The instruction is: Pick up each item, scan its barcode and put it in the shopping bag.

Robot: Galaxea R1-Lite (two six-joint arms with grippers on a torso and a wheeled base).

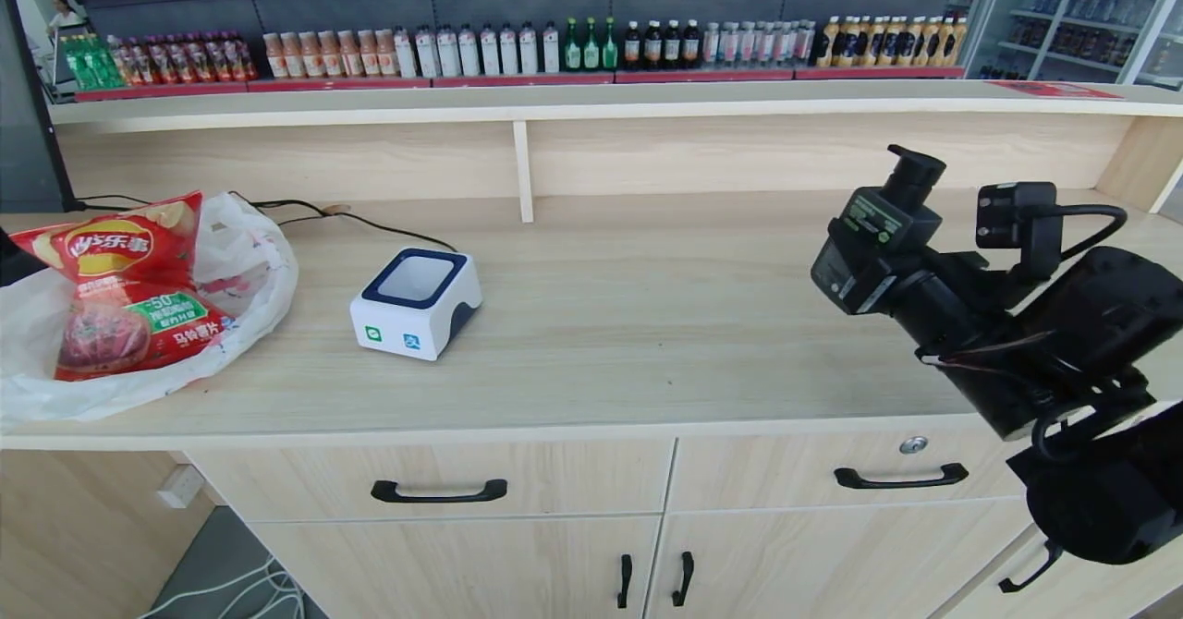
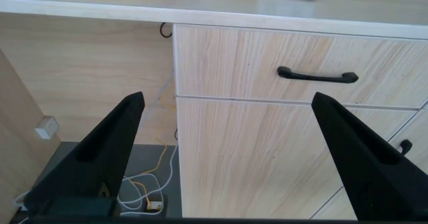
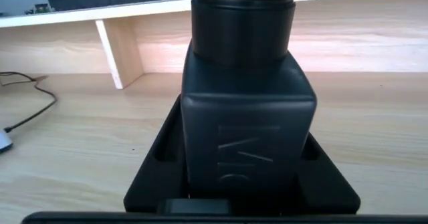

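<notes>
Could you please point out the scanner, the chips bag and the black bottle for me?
scanner (image 1: 418, 279), head view, its top window.
chips bag (image 1: 125, 291), head view, its red front.
black bottle (image 1: 864, 245), head view, its dark body.

My right arm (image 1: 1044, 342) is all matte black, chunky rounded housings, thin reddish wires at the wrist. Boxy black camera (image 1: 1015, 214) on it, looped black cable (image 1: 1100, 222). Left gripper (image 2: 227, 100) fingers (image 2: 100, 158): black tapered wedges.

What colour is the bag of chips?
The bag of chips is mostly red, with yellow and green patches, best seen in the head view.
</notes>
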